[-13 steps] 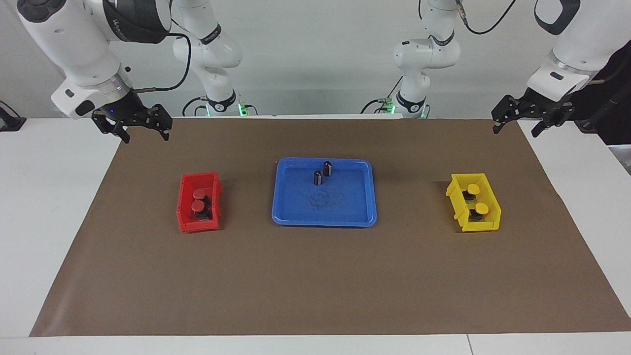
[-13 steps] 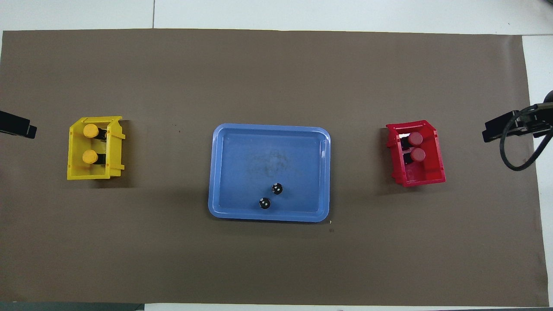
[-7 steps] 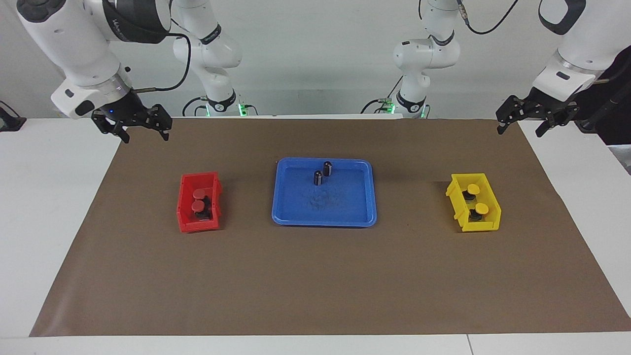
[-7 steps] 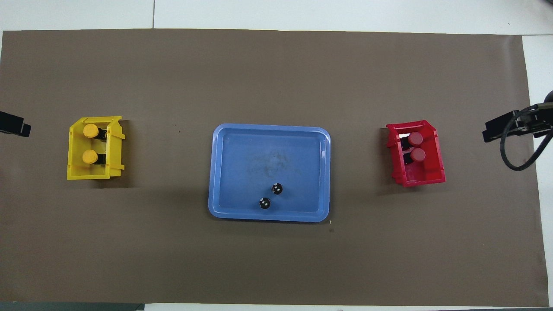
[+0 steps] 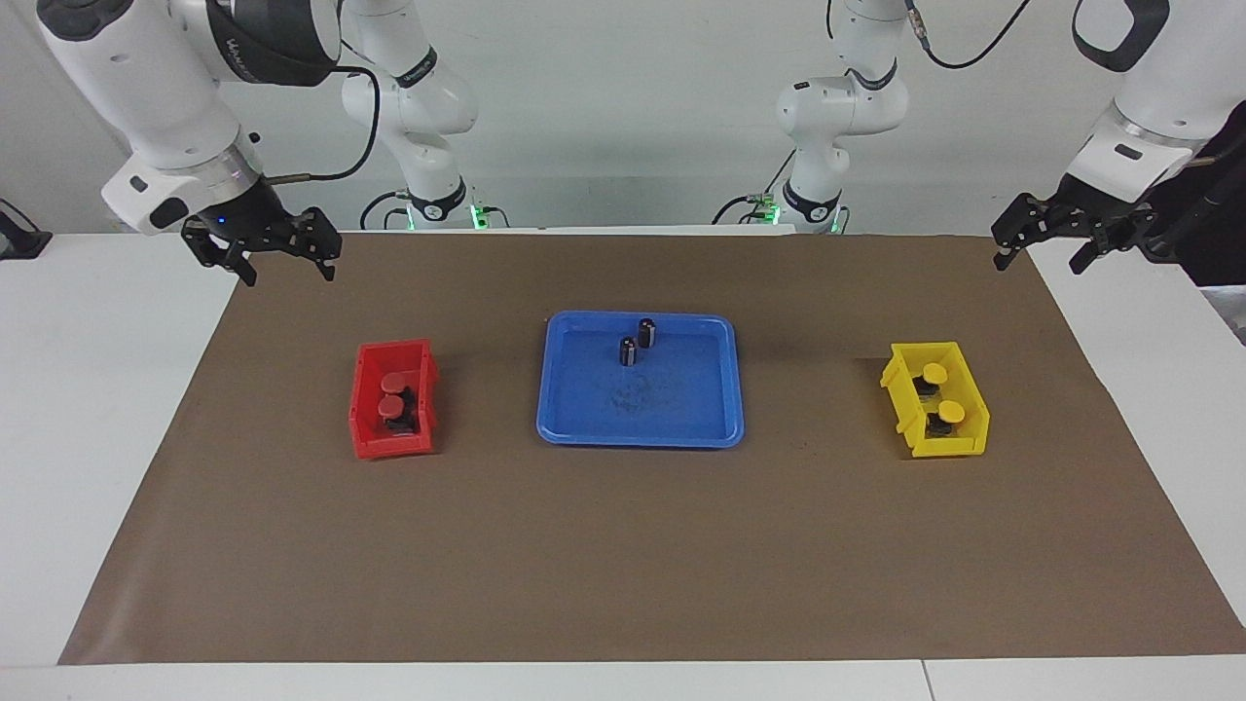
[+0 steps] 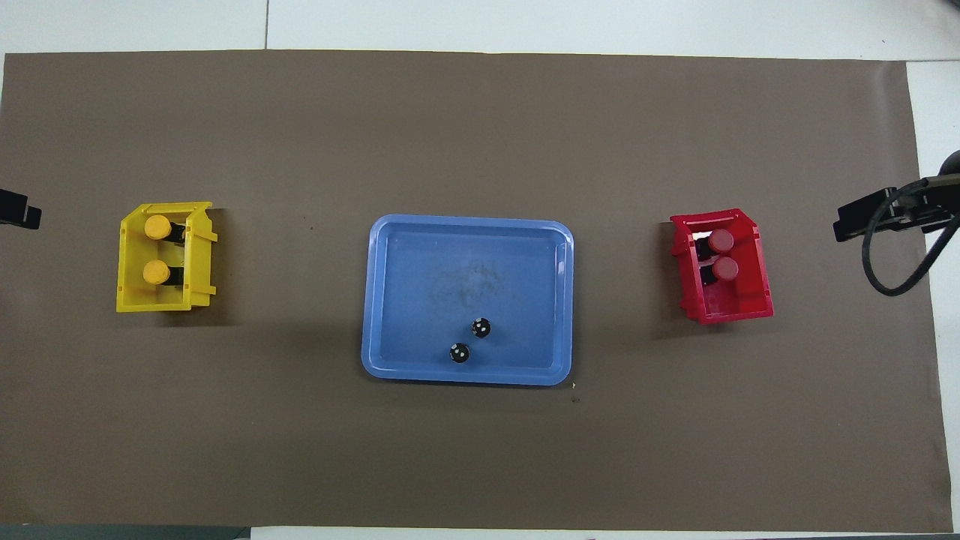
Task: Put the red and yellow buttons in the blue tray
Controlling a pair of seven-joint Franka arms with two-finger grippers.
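Nothing is picked yet. My right gripper (image 5: pixel 261 255) hangs over the mat corner at the right arm's end with fingers spread wide and empty; my left gripper (image 5: pixel 1058 240) hangs over the mat edge at the left arm's end, also spread wide and empty. The two red buttons (image 5: pixel 392 394) sit in the red bin (image 5: pixel 365 404), and the two yellow buttons (image 5: pixel 942 393) sit in the yellow bin (image 5: pixel 959 443). The blue tray (image 5: pixel 565 424) lies mid-mat between the bins, well apart from both. Two dark cylinders (image 5: pixel 638 342) stand upright in it near the rim closest to the robots. Risks as I judge them: buttons in each bin lie close together, so a finger coming down on one cap could knock or wedge its neighbour. The bin walls are tight around them, so a wide grip may catch a wall and drag the light bin. Smooth round caps could slip out of a pinch. On release, I could tip a cylinder if I drop near that rim.
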